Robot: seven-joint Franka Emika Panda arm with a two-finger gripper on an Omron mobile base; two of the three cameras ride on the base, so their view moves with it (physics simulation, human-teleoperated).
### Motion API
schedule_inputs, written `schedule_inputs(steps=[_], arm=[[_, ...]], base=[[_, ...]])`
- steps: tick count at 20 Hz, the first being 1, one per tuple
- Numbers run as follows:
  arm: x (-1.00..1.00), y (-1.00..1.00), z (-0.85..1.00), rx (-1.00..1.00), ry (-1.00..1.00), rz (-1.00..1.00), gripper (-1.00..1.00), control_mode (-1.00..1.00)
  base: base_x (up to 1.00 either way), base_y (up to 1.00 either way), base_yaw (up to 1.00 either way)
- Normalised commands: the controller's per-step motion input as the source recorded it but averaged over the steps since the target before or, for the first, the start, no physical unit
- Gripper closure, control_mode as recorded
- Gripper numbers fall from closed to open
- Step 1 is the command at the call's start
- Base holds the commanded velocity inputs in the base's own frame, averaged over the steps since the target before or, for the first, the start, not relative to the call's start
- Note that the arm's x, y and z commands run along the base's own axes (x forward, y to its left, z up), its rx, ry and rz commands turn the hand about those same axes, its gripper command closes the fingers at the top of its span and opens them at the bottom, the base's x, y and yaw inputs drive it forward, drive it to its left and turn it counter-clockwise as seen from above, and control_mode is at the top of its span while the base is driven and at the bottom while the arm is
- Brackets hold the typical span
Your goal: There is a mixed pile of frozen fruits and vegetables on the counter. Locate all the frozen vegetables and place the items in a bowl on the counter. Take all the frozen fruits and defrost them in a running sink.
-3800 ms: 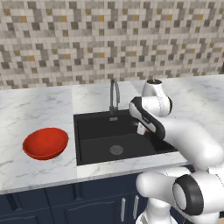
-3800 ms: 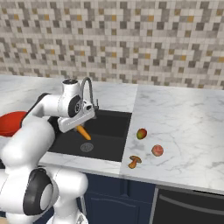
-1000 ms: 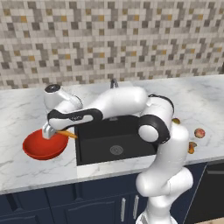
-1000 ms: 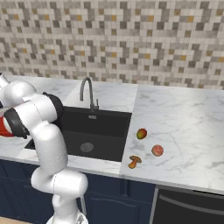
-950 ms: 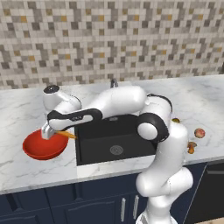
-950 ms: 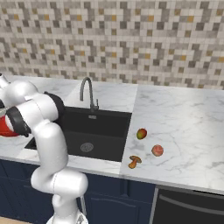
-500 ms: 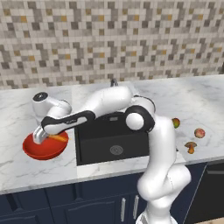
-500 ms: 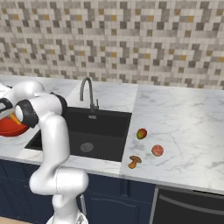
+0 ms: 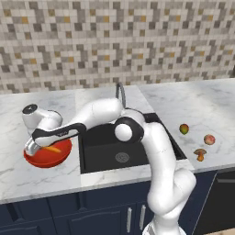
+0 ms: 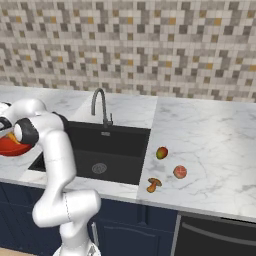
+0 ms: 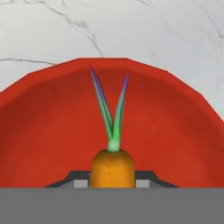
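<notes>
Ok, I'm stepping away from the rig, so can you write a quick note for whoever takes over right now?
Gripper: shut on the carrot, held over the red bowl, not yet released.
On the counter right of the sink: a greenish piece, a reddish-pink piece and a brown mushroom-like lump, all untouched.
Done: carrot carried to the bowl.
Left: open the fingers to drop the carrot, fetch the brown lump into the bowl, move both fruits into the sink. The tap is not running.

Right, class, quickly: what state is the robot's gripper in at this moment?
Gripper: shut on the slim orange carrot with green top, over the shallow glossy red bowl.
</notes>
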Motion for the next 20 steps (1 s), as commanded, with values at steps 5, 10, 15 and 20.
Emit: schedule_inputs(steps=[5, 10, 15, 20], arm=[[0.01, 0.13, -0.39, 0.00, -0.06, 0.00, -1.00, -1.00], [-0.46, -0.05, -0.10, 0.00, -0.16, 0.00, -1.00, -1.00], [-0.58, -0.34, 0.23, 0.00, -0.22, 0.03, -1.00, -1.00], [-0.39, -0.51, 0.54, 0.01, -0.24, 0.01, -1.00, -1.00]], base=[[0.00, 0.00, 0.00], [0.00, 0.00, 0.00], [0.00, 0.00, 0.00], [0.00, 0.00, 0.00]])
